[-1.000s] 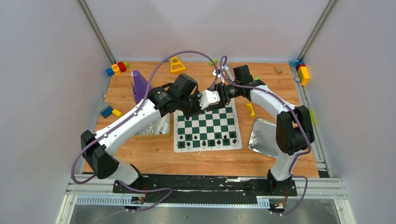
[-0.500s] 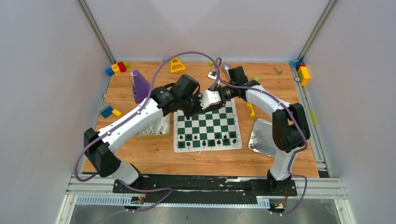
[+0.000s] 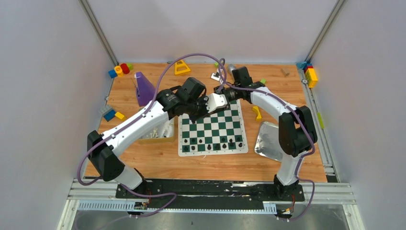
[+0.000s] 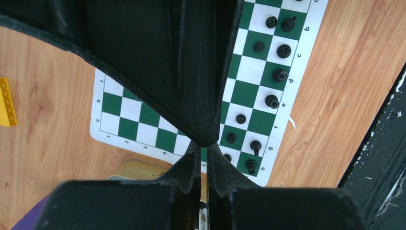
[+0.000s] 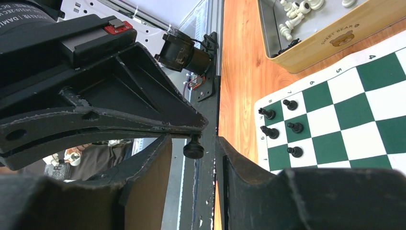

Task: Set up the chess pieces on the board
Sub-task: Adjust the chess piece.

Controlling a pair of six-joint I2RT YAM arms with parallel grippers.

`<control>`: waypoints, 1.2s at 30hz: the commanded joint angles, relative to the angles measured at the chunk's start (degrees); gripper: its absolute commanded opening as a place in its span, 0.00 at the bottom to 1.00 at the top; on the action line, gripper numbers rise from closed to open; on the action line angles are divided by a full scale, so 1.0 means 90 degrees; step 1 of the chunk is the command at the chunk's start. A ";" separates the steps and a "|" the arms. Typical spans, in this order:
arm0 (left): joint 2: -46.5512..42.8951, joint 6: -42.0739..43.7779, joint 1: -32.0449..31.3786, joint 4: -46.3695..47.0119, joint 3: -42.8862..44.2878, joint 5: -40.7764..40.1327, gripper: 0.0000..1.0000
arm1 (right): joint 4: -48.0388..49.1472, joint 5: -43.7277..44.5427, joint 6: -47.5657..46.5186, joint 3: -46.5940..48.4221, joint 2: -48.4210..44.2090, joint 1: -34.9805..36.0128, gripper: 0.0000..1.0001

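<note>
While the left gripper (image 4: 206, 140) clamps shut on one small black plastic chess piece (image 5: 193, 149), that piece hangs between the right gripper's (image 5: 192, 143) two parted fingers, touching neither, above the far edge of the thin green-and-white checkered board (image 3: 213, 125). At least eleven more black pieces (image 4: 279, 74) stand on its two nearest rows.

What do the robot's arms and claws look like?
The left arm and right arm have white shells with chunky black joints; a purple cable loops along each. The left claw and right claw are black, each with two tapering, scuffed fingers. A small red tag marks the left one.
</note>
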 commanded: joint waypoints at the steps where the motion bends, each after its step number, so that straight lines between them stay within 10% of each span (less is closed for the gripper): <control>1: 0.0043 -0.0095 -0.0043 0.0154 0.0241 -0.0047 0.00 | 0.0168 -0.0031 -0.0025 0.0215 0.0066 0.0094 0.39; 25: 0.0076 -0.0161 -0.0043 0.0197 0.0241 -0.0230 0.00 | 0.0038 0.0136 -0.0166 0.0153 0.0044 0.0133 0.18; 36: -0.0414 -0.0668 0.0752 0.0825 0.0121 0.1170 0.64 | 0.0027 -0.0069 -0.0147 0.0104 -0.0338 -0.0462 0.03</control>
